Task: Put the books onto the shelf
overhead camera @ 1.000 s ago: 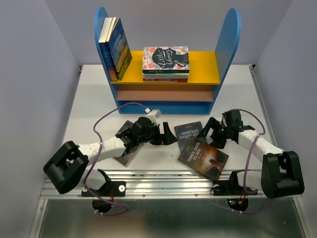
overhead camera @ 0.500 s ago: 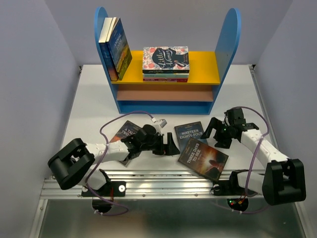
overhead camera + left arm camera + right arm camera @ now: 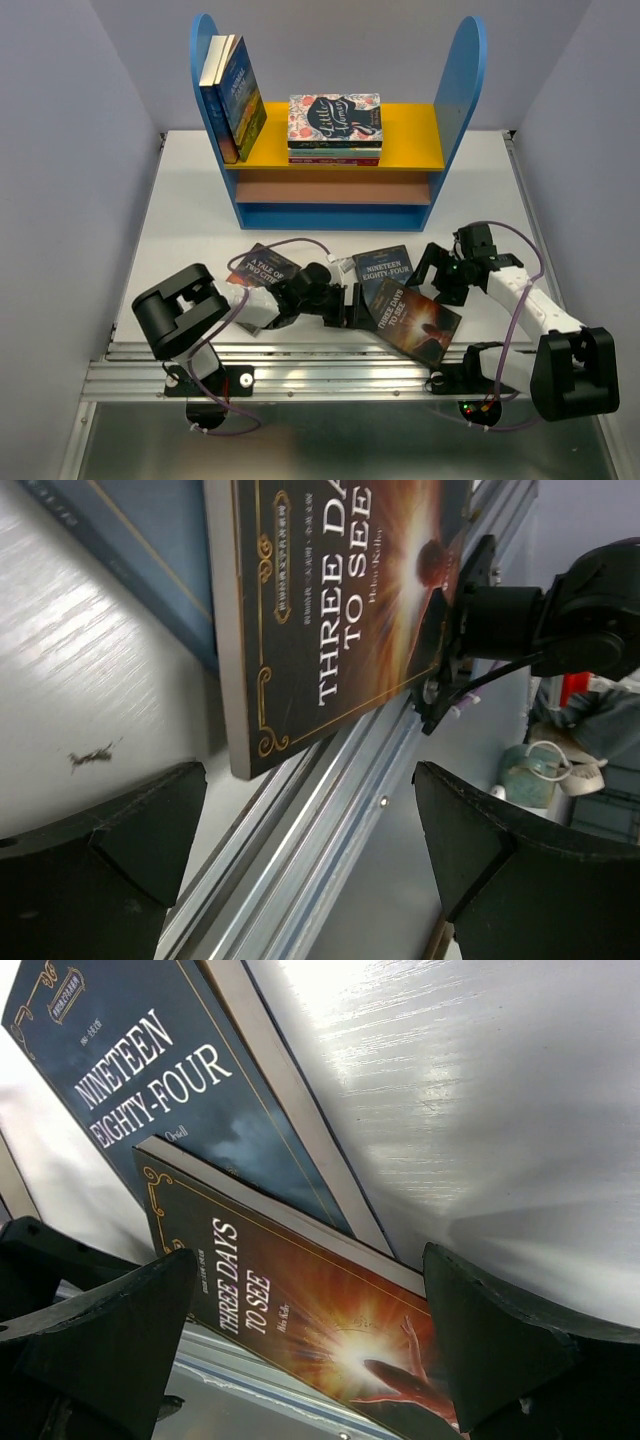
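Three Days to See (image 3: 411, 318) flat at the table's (image 3: 190, 220) near edge, overlapping Nineteen Eighty-Four (image 3: 383, 266), left gripper (image 3: 352, 305) spread wide, empty, facing its corner, right gripper (image 3: 432, 275) likewise agape beside both, shelf (image 3: 335, 137) at far edge.

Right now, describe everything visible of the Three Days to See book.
The Three Days to See book is a thin paperback, its dark cover bearing an orange sunburst and gold border. It lies flat, cover up, skewed, resting partly on the Nineteen Eighty-Four book, near the front rail. The left gripper, fingers open, faces its edge without gripping it.
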Tool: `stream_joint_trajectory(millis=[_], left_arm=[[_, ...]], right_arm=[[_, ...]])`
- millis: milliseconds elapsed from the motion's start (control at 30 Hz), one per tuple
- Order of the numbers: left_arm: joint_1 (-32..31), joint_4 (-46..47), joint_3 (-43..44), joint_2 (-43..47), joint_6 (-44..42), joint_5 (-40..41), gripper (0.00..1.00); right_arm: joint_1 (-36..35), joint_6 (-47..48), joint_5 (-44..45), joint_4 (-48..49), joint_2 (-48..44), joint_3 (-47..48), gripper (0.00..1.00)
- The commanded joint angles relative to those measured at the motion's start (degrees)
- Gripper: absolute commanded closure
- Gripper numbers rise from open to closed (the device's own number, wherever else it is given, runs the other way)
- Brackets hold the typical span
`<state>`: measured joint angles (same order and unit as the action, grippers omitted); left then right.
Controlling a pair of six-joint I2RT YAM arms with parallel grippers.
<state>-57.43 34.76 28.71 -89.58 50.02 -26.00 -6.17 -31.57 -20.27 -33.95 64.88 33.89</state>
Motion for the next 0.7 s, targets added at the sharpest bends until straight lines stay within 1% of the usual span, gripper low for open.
stream_joint_trajectory(millis=[0,67,100,233,267,333,367,533,667], left_arm=[[1.61,10.39,-0.93,-4.02,2.88,-4.75,0.03],[4.15,17.4,-3.65,-5.25,4.46,-7.82,0.03],[4.86,17.97,-3.75,-6.73,4.56,-8.97,0.03],[5.22,18.41,-2.35,-8.77,3.33,-11.96,0.06],[5.22,18.41,-2.08,-9.12,2.72,-12.49,0.09],[5.31,18.41,-1.64,-10.08,2.54,-13.11,0.11],[5.4,18.5,-1.73,-10.44,2.45,-13.29,0.16],[6.45,20.52,-1.64,-12.99,2.8,-14.25,0.23],[6.45,20.43,-0.5,-14.39,2.98,-14.34,0.26]], right_arm=[[0.02,-0.25,-1.52,1.26,-1.25,0.21,0.0],[0.02,-0.33,-0.82,1.35,-1.25,0.39,0.0],[0.02,-0.16,-0.56,1.35,-1.25,0.65,0.0],[0.02,-0.33,0.49,1.35,-1.25,0.92,0.0],[0.02,-0.42,0.76,1.43,-1.16,1.09,0.0],[0.02,-0.77,0.94,1.43,-0.72,1.27,0.0],[0.02,-0.95,0.94,1.35,-0.72,1.27,0.0],[0.02,-1.3,1.46,1.35,-0.9,1.44,0.0],[0.02,-1.74,1.64,1.26,-1.33,1.62,0.0]])
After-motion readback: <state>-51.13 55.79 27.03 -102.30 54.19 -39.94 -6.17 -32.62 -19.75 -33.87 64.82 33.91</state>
